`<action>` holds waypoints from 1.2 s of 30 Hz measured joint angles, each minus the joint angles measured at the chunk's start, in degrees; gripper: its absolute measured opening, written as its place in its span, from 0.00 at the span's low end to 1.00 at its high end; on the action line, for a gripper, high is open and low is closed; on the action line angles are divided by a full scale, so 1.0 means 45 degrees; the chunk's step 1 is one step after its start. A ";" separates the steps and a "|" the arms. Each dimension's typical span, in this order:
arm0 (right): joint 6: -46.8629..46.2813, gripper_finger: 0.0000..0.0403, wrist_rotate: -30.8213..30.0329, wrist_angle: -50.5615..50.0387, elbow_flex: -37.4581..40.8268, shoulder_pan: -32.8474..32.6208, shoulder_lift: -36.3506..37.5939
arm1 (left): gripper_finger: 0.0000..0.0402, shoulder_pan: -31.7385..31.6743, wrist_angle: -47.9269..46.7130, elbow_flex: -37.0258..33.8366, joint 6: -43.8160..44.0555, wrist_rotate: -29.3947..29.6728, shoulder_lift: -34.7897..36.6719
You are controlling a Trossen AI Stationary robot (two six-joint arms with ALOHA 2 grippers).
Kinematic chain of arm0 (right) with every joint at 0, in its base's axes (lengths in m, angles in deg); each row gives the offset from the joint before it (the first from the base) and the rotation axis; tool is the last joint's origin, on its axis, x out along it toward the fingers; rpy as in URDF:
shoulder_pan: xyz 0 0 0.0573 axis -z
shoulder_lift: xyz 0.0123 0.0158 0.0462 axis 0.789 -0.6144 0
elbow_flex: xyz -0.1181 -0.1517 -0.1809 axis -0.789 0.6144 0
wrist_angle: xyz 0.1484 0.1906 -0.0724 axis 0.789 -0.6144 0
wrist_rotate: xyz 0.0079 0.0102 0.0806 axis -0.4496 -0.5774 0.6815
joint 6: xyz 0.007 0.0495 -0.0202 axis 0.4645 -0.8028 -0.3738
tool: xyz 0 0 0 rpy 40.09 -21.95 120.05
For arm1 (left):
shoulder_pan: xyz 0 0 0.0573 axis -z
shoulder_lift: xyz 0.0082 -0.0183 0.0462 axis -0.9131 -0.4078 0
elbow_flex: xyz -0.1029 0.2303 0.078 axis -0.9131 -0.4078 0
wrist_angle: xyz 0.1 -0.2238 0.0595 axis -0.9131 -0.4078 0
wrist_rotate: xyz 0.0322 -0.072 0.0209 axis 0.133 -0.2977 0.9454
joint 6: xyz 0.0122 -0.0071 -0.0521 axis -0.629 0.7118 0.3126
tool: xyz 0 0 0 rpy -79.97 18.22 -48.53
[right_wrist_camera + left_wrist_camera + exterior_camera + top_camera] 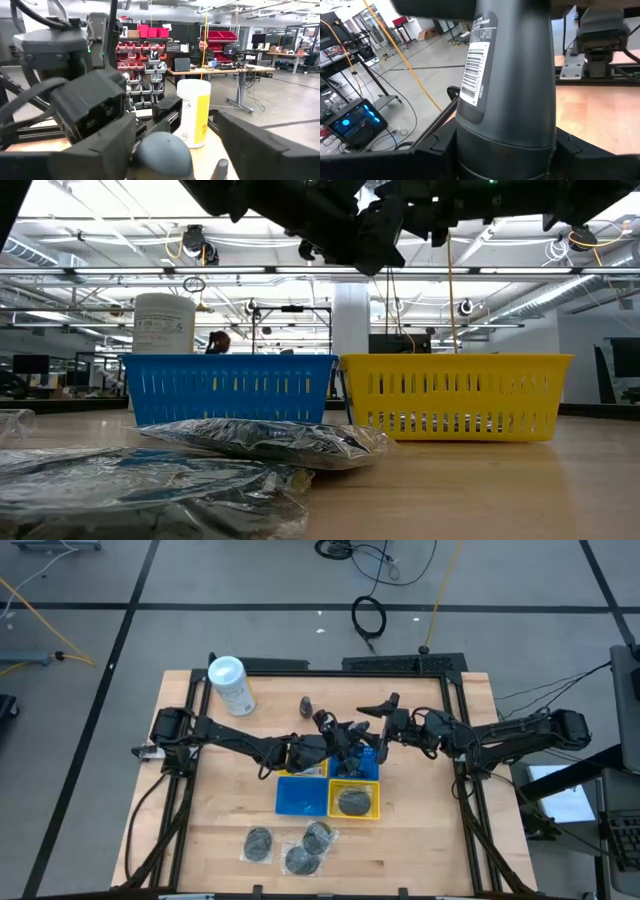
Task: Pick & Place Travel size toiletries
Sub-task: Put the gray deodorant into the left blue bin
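My left gripper [338,740] is shut on a dark mini bottle [510,75] with a white barcode label, above the baskets; the bottle fills the left wrist view. My right gripper [385,712] hovers just right of it and is open. In the right wrist view the bottle's rounded end [162,150] shows between the spread fingers, apart from them. A second dark cone-shaped bottle [307,703] stands upright on the table beyond the baskets. Three dark discs in clear wrap [259,843] [320,835] [300,860] lie flat near the front edge. Another dark disc [352,802] lies in the yellow basket [372,812]. My left gripper holds the dark bottle pinched between its two fingers [435,150], which sit on either side of the bottle's wide lower body [505,145]. The bottle points straight out from the fingers and is lifted clear above the baskets.
A big white canister [230,685] stands at the table's far left. Blue basket [298,798] and yellow basket sit side by side at the centre, with more blue [368,768] and yellow [316,770] behind them under the arms. Bare wood lies left and right of the baskets.
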 joint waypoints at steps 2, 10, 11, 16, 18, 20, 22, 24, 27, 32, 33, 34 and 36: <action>0.0037 0.73 0.0000 0.0041 0.0000 0.0000 -0.0002 | 0.45 0.0038 -0.0026 0.0000 -0.0005 0.0004 0.0000; 0.0035 0.78 -0.0021 0.0426 0.0000 0.0000 -0.0002 | 0.45 0.0604 -0.2369 0.0001 0.0280 0.1686 0.0579; 0.0022 0.78 0.0010 0.0471 0.0000 0.0000 -0.0002 | 0.45 0.0714 -0.3004 0.0005 0.0584 0.1787 0.0756; -0.0109 0.79 0.0042 0.0484 0.0000 -0.0286 -0.0002 | 0.45 0.1278 -0.6658 0.0005 0.2699 0.1992 0.1770; -0.0109 0.79 0.0044 0.0626 0.0000 -0.0483 -0.0002 | 0.45 0.1482 -0.8123 0.0008 0.3706 0.2012 0.2161; -0.0112 0.79 0.0049 0.0850 0.0000 -0.0737 -0.0002 | 0.45 0.1709 -0.9752 0.0015 0.4667 0.1966 0.2491; -0.0109 0.79 0.0049 0.1029 0.0000 -0.0969 -0.0002 | 0.45 0.1947 -1.1252 0.0010 0.5551 0.1652 0.2678; -0.0109 0.79 0.0049 0.1067 0.0000 -0.1217 -0.0002 | 0.45 0.2204 -1.2473 0.0015 0.6448 0.0847 0.2856; -0.0114 0.79 0.0035 0.1138 0.0000 -0.1527 -0.0002 | 0.45 0.2624 -1.3510 0.0015 0.7663 -0.0719 0.2908; -0.0605 0.79 0.0029 0.1268 0.0000 -0.1916 -0.0002 | 0.45 0.3364 -1.3743 0.0010 0.8870 -0.2927 0.2885; -0.0688 0.79 0.0027 0.1263 0.0000 -0.1988 -0.0002 | 0.45 0.3518 -1.3786 0.0010 0.9033 -0.3184 0.2885; -0.0753 0.79 0.0015 0.1251 0.0000 -0.2073 -0.0002 | 0.45 0.3667 -1.3830 0.0010 0.9182 -0.3337 0.2885; -0.0970 0.79 0.0017 0.1093 0.0000 -0.2283 -0.0002 | 0.45 0.3970 -1.3825 0.0010 0.9431 -0.3465 0.2885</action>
